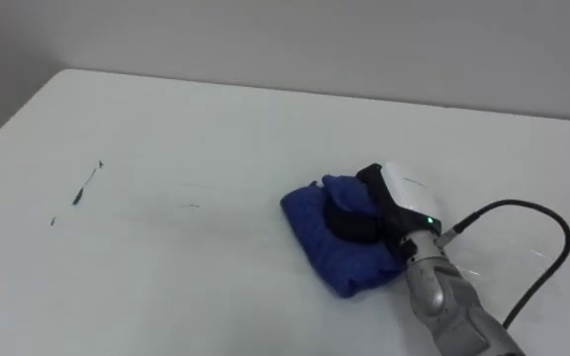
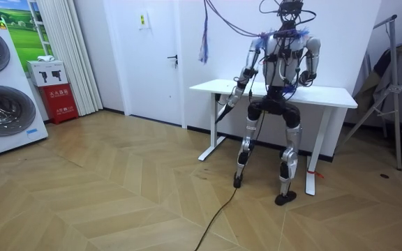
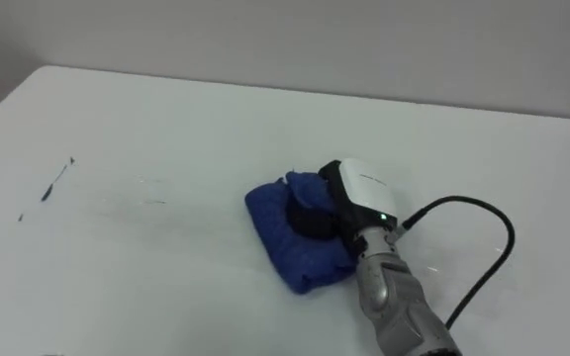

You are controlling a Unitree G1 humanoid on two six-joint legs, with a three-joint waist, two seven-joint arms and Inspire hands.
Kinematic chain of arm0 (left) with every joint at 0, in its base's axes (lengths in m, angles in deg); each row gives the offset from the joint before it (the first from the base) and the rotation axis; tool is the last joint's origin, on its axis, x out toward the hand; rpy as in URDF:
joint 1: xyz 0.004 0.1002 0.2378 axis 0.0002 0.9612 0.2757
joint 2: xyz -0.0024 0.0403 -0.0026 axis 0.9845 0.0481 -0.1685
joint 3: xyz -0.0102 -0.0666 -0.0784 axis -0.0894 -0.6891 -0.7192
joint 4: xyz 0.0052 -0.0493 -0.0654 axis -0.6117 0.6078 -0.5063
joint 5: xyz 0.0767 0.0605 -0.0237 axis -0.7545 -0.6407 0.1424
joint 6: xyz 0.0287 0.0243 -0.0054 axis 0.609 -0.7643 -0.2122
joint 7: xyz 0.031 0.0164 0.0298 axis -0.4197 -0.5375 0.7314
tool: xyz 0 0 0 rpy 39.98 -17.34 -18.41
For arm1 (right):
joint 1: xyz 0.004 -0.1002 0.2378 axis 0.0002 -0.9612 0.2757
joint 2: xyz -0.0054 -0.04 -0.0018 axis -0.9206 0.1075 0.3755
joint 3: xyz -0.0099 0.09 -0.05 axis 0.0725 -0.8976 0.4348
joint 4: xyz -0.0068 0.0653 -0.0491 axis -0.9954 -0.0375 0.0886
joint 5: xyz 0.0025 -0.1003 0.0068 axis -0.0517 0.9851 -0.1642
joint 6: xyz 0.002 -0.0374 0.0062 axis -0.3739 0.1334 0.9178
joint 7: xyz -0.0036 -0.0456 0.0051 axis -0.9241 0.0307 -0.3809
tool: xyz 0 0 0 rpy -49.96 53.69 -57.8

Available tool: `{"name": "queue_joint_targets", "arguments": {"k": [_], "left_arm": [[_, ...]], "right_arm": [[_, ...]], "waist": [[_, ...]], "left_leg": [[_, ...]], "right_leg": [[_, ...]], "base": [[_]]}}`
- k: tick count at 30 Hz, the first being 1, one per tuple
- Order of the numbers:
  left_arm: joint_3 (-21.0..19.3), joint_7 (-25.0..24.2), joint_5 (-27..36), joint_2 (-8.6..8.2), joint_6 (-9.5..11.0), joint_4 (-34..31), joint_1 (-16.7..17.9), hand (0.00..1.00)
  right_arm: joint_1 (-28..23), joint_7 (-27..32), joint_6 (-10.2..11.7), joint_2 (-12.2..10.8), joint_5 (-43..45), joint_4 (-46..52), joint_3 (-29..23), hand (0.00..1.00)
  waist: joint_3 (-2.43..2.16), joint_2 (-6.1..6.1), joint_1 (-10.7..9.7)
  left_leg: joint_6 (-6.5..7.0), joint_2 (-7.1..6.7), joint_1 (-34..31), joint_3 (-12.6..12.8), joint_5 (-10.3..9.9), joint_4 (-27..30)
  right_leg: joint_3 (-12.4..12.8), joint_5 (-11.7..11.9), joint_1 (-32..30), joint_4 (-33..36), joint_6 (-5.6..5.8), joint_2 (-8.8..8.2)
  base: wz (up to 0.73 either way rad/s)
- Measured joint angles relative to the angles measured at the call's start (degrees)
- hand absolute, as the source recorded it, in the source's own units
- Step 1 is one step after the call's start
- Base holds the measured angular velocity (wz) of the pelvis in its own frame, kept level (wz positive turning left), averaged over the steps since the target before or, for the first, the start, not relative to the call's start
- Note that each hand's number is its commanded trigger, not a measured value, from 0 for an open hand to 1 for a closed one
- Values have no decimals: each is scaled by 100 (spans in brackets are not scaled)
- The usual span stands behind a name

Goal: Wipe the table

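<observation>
White rectangular tabletop: dark ink-like streaks near left end unwiped. Crumpled blue cloth lies right of centre under right hand; its grip cannot be told. Left hand hangs beside table. Wiping judged early; streaks well apart from cloth.

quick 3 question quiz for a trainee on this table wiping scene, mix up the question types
1. True or false: the robot's right hand rests on the crumpled blue cloth.
2. Multiple choice: on which side of the cloth do the thin dark marks on the white table lie? A) the robot's left B) the robot's right C) beneath it
3. Fill in: in the room view, the left hand hangs ____ the level of the tabletop.

Key: 1 true; 2 A; 3 below.
</observation>
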Motion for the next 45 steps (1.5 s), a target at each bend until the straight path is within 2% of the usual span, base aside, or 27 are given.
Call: {"name": "queue_joint_targets", "arguments": {"k": [3, 4, 5, 6, 7, 9, 14, 22, 26, 33, 35, 37, 39, 41, 45], "left_arm": [[72, 142, 165, 1, 93, -92, -198, 0], [86, 143, 199, -4, 112, -95, -223, 0], [174, 143, 224, -8, 115, -110, -249, 0], [223, 142, 220, -17, 126, -113, -276, 0], [233, 142, 213, -17, 133, -113, -284, 0], [232, 142, 212, -11, 138, -113, -289, 0], [225, 144, 212, -71, 139, -112, -171, 0], [218, 143, 210, -72, 178, -110, 45, 0], [216, 137, 211, -70, 219, -119, 43, 0], [132, 86, 213, -82, 304, -172, 50, 0], [30, 14, 213, -90, 346, -169, 87, 0], [-38, -36, 213, -89, 358, -156, 141, 0], [-64, -37, 214, -17, 434, -14, 173, 0], [-71, -37, 214, 27, 459, 60, 212, 0], [-120, -53, 209, 77, 580, 277, 165, 0]], "right_arm": [[-1, 35, -1, -68, -58, -33, 65, 100], [-10, 52, -5, -91, -95, -45, 81, 88], [-20, 87, -5, -105, -158, -52, 109, 60], [-53, 118, -1, -106, -179, -28, 114, 45], [-72, 134, 2, -106, -179, -14, 112, 1], [-150, 164, 10, -102, -179, 32, 94, 0], [-377, 318, 0, -27, -177, 166, -40, 0], [-485, 137, -23, 44, -12, 280, -102, 0], [-561, -59, -121, 70, 95, 458, -118, 0], [-889, -239, -134, 150, 241, 1042, -432, 0], [-1037, -289, -126, 189, 264, 1380, -708, 0], [-1120, -289, -141, 235, 253, 1605, -937, 0], [-1237, -284, -145, 452, 78, 2018, -1128, 0], [-1248, -240, -139, 553, 7, 2243, -1276, 0], [-1254, -208, -93, 580, -19, 2531, -1644, 0]], "waist": [[34, -130, -70], [30, -148, -89], [28, -156, -114], [28, -155, -156], [27, -155, -197], [20, -157, -338], [8, -116, -364], [-48, -211, -393], [-39, -226, -423], [-29, -243, -478], [-24, -253, -560], [-40, -281, -602], [-18, -289, -684], [-6, -312, -756], [12, -418, -824]], "left_leg": [[0, -11, 16, -6, 0, -27], [1, -18, 20, -6, -1, -31], [6, -31, 33, -3, -3, -49], [11, -50, 39, -21, -2, -77], [14, -61, 38, -42, 0, -83], [20, -101, 14, -204, -2, -88], [21, -110, 53, -262, 0, -130], [24, -125, 123, -272, 2, -184], [24, -132, 183, -280, 2, -202], [24, -141, 187, -289, 2, -204], [24, -142, 187, -287, 2, -206], [24, -142, 184, -257, 2, -209], [25, -144, 197, -254, 2, -208], [25, -147, 199, -253, 3, -209], [26, -153, 213, -238, 3, -208]], "right_leg": [[-9, 46, 132, -121, 23, 23], [-8, 57, 148, -150, 32, 23], [-2, 97, 177, -218, 45, 34], [-17, 129, 206, -287, 57, 36], [-37, 139, 223, -313, 61, 36], [-77, 139, 266, -390, 64, 41], [-115, 138, 330, -428, 66, 55], [-105, 144, 389, -499, 80, 57], [-54, 144, 446, -504, 80, 57], [35, 142, 458, -504, 84, 59], [70, 138, 450, -504, 90, 59], [173, 136, 444, -496, 93, 61], [237, 137, 459, -496, 94, 62], [272, 137, 466, -497, 94, 62], [339, 137, 456, -497, 94, 63]], "base": [[1], [0], [0], [0], [19], [28], [6], [1], [-1], [1], [-2], [-7], [-2], [-2], [-1]]}}
